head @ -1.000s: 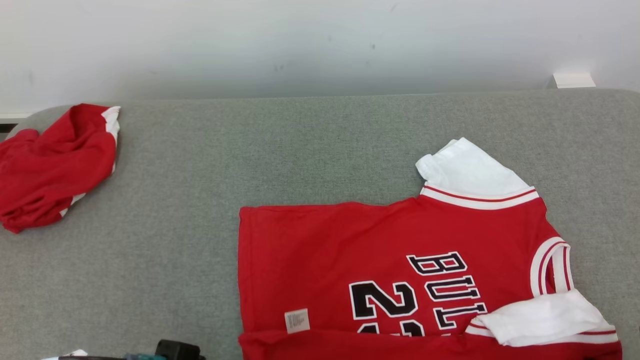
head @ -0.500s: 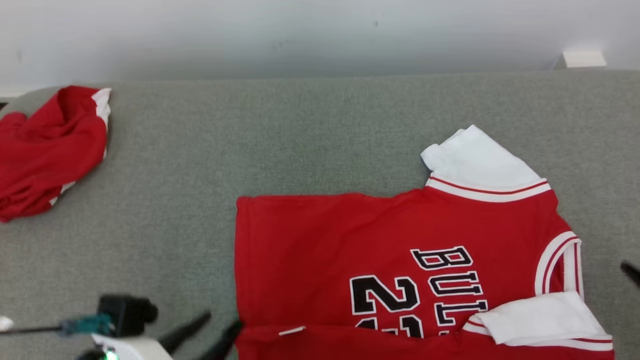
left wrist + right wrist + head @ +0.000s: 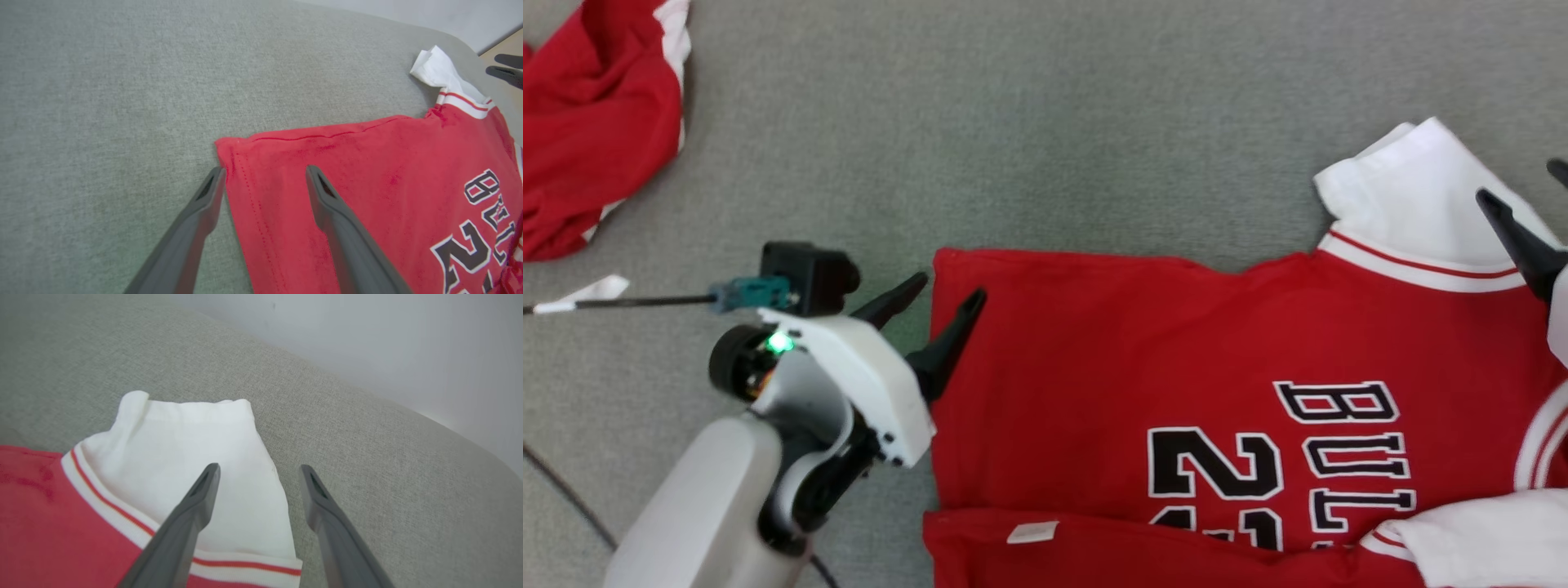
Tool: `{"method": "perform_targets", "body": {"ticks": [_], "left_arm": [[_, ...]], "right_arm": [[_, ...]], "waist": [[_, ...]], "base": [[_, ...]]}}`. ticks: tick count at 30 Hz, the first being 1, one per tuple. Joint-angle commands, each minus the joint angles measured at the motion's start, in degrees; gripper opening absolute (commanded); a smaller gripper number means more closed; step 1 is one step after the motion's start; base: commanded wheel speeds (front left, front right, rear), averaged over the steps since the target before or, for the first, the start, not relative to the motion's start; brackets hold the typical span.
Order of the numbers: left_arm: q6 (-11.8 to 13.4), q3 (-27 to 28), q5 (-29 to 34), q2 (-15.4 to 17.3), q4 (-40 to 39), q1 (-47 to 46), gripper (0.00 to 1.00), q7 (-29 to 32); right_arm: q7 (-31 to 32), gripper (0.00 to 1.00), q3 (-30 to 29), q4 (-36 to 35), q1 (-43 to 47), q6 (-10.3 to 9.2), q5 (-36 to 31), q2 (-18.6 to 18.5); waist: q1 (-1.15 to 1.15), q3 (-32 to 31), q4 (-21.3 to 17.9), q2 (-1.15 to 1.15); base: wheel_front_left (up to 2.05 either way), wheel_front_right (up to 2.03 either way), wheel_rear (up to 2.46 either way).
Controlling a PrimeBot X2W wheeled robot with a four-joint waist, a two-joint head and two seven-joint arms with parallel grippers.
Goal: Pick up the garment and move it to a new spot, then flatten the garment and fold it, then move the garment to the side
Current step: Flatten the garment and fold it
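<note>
A red jersey (image 3: 1143, 359) with black-and-white lettering lies spread flat on the grey padded surface (image 3: 1045, 122). The jersey's near edge is folded over onto its body, and a small white label (image 3: 1031, 532) shows on that fold. The left gripper (image 3: 952, 286) sits at the jersey's far hem corner with its jaws spread wide and nothing between them. One of its fingers is over the bare surface just beside the hem, the other over the red cloth. The right gripper (image 3: 1519, 180) is at the jersey's far white sleeve (image 3: 1405, 188), its jaws equally wide and empty. One finger is above the sleeve and the other beyond its outer edge. Whether any fingertip touches the cloth cannot be told. Well apart from the jersey, out past its hem end, a second red garment (image 3: 596, 122) lies crumpled.
</note>
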Motion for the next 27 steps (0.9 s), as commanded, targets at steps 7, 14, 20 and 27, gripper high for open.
{"method": "perform_targets", "body": {"ticks": [7, 14, 20, 27], "left_arm": [[-2.14, -3.04, 2.08, -2.68, 7.58, -6.2, 1.0, -0.62], [-3.43, -3.76, 1.47, -2.54, 10.27, -7.83, 1.0, -0.08], [-3.91, -4.4, 1.16, -2.4, 10.82, -8.53, 1.0, 0.74], [-4.83, -6.25, 0.07, -3.15, 11.17, -8.71, 0.48, 3.04]], "right_arm": [[-2.6, 1.0, 6.12, 10.06, -8.98, -0.13, -1.48, 2.92], [-5.17, 1.0, 11.39, 16.36, -11.96, -0.13, 0.33, 2.91], [-5.91, 1.0, 14.11, 19.56, -14.08, -0.16, 1.91, 1.53], [-3.92, 1.0, 17.57, 22.34, -14.55, -0.15, 4.69, 2.38]], "waist": [[-0.01, 3.97, 3.36, 0.0], [-0.01, 3.99, 3.21, 0.0], [-0.01, 3.7, 2.69, 0.0], [-0.01, 3.78, 2.81, 0.0]], "base": [[0.0, 0.0, 0.0], [0.0, 0.0, 0.0], [0.0, 0.0, 0.0], [0.0, 0.0, 0.0]]}}
